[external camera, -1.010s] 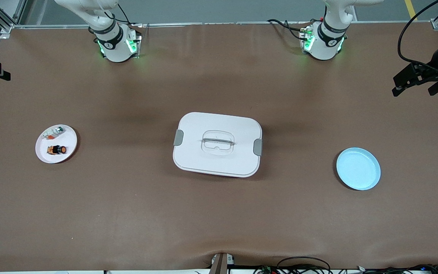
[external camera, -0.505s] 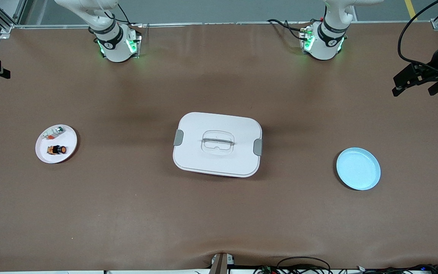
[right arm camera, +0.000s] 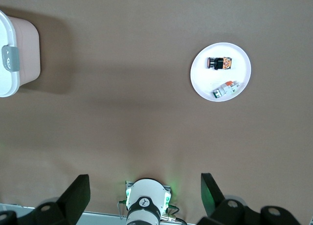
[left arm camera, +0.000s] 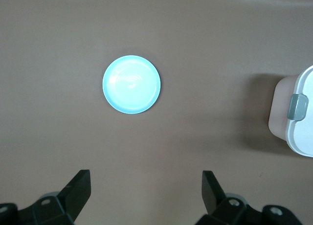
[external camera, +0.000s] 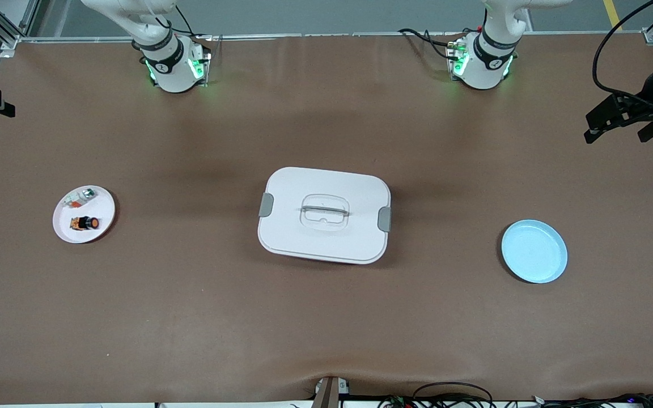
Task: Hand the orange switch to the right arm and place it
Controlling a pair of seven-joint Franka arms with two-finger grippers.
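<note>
The table is covered with a brown mat, smooth and flat at its 6 o'clock edge, where cables lie. Along the 12 o'clock edge a grey floor and metal frame bars show.

The orange switch lies on a small white plate at the 9 o'clock side of the table, toward the right arm's end, together with a whitish clear part. In the right wrist view the switch and the plate are seen from high above.

A white box with a closed lid stands in the centre. A light blue plate lies at about 4 o'clock, toward the left arm's end.

The left gripper hangs high over the mat near the blue plate, fingers wide apart and holding nothing. The right gripper hangs high over the mat, also spread wide and empty. Both arms wait.
</note>
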